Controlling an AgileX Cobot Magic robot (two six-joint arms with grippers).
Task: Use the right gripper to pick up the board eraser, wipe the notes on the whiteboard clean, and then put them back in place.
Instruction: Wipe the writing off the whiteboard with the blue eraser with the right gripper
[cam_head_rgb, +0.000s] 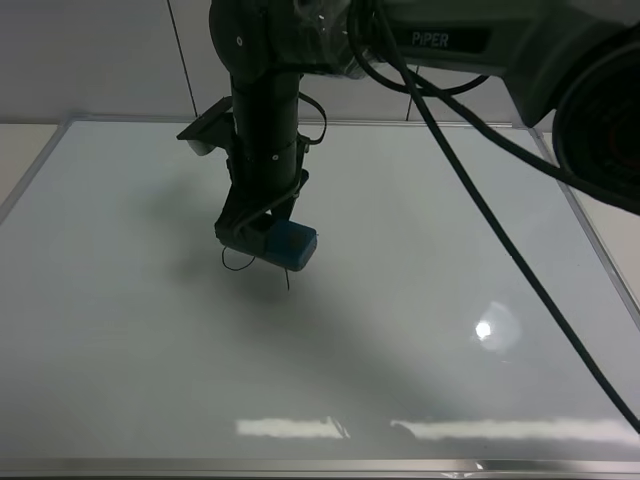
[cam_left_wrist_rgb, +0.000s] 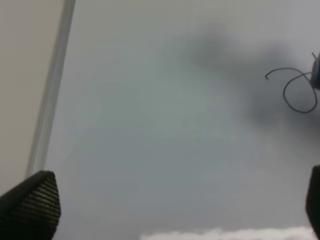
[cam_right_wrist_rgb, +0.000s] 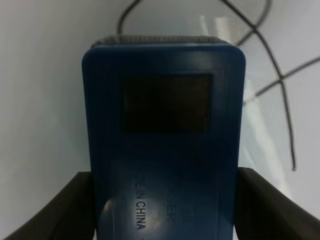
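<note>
The right arm (cam_head_rgb: 265, 110) is a dark grey-black cylindrical column with small pale screw heads (cam_head_rgb: 238, 41). Its upper link bears white "PIPER" lettering (cam_head_rgb: 430, 39). Black cables (cam_head_rgb: 470, 190) run alongside. The right gripper (cam_head_rgb: 262, 238) is black. The left gripper (cam_left_wrist_rgb: 172, 202) has black, finely ribbed, wedge-shaped fingertips (cam_left_wrist_rgb: 31, 205).

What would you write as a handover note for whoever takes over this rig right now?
Right tool: shut on the board eraser, held low at the notes on the whiteboard.
Left tool: open, empty, over a bare part of the whiteboard beside the notes.
Done: eraser is grasped and at the notes.
Left: marker strokes show beside the eraser; wipe them off, then put the eraser back in its place.
</note>
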